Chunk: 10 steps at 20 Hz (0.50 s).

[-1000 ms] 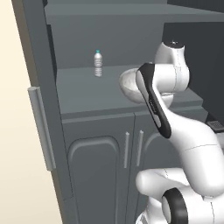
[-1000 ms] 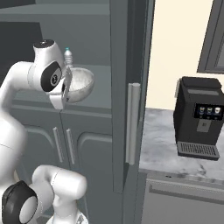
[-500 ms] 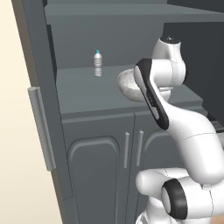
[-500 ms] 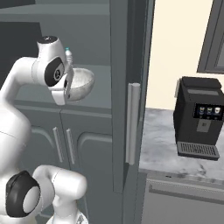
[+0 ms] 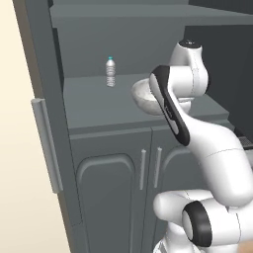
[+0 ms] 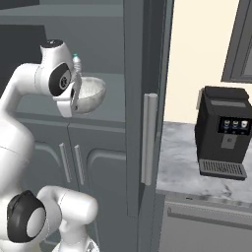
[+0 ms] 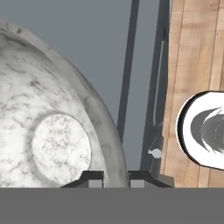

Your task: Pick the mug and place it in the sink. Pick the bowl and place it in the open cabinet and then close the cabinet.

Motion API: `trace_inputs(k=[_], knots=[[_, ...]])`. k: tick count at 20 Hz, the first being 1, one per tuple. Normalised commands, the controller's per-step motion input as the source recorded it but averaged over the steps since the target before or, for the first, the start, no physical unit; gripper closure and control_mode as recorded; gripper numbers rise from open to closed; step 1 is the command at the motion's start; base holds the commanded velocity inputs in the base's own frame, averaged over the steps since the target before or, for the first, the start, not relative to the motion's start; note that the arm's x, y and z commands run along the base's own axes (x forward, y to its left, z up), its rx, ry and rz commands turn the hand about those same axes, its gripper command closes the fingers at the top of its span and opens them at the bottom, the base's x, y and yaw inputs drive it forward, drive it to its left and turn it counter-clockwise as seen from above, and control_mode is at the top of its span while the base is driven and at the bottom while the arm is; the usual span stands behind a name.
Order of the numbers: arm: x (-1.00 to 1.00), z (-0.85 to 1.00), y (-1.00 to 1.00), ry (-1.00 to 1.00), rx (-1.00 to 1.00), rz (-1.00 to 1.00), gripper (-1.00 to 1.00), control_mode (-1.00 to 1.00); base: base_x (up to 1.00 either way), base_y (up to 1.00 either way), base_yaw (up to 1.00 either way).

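In the hand view, the two dark tips of the gripper (image 7: 113, 176) rise at the bottom centre, one on each side of the rim of the bowl (image 7: 48, 127). The jaws stand only a little apart, straddling that rim. Whether they press it or have let go is not clear.

The bowl takes up the left of that view: a wide round vessel with a marbled grey-white, stone-like finish and a flat circular floor inside. Its left part runs off the frame.

In the left base view the bowl (image 5: 144, 97) sits right of centre on the shelf of the cabinet (image 5: 89, 163), mostly covered by the white arm. In the right base view, at upper left, its rounded outer wall (image 6: 92, 93) shows clearly beside the wrist.

The cabinet is matte dark grey, with arched panels and slim silver bar handles on the lower doors. An upper door (image 6: 147, 113) stands open, seen edge-on.

Farther back on the shelf stands a small clear bottle (image 5: 110, 72) with a teal cap.

At far right, on a marbled grey surface (image 6: 184, 170), sits a black coffee machine (image 6: 224, 133).
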Motion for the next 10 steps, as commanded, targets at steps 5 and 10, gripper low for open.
trace_inputs(k=[5,10], knots=[[0.13,-0.12,0.16,0.00,0.00,0.00,-1.00,-1.00,0.00,0.00,0.00],[0.03,-0.03,0.03,0.00,0.00,0.00,-1.00,-1.00,0.00,0.00,0.00]])
